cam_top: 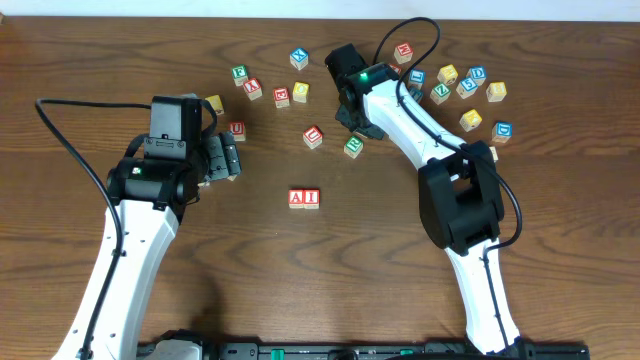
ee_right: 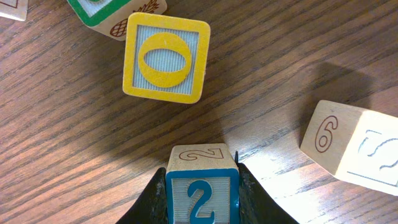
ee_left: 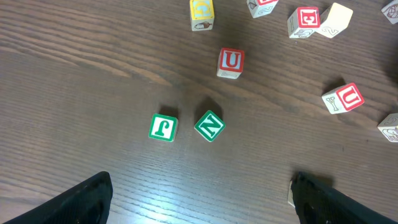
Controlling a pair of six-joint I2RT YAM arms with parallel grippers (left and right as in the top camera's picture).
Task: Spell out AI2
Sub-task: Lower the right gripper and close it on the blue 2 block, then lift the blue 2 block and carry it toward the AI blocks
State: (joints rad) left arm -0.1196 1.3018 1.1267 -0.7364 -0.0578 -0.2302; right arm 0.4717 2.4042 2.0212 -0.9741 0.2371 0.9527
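The red A block [cam_top: 297, 197] and red I block [cam_top: 311, 197] stand side by side at the table's middle. My right gripper [cam_top: 360, 122] is further back, shut on the blue 2 block [ee_right: 202, 190], which shows held between the fingers [ee_right: 202, 208] in the right wrist view, low over the wood. The arm hides the 2 block from overhead. My left gripper [cam_top: 228, 158] is open and empty at the left, its fingers [ee_left: 202, 199] wide apart above bare wood.
A yellow O block [ee_right: 165, 57] lies just ahead of the 2, and a 6 block [ee_right: 348, 146] to its right. Green J [ee_left: 163, 127] and N [ee_left: 209, 125] blocks and a red U [ee_left: 231, 62] lie ahead of the left gripper. Several blocks [cam_top: 465, 85] are scattered at the back.
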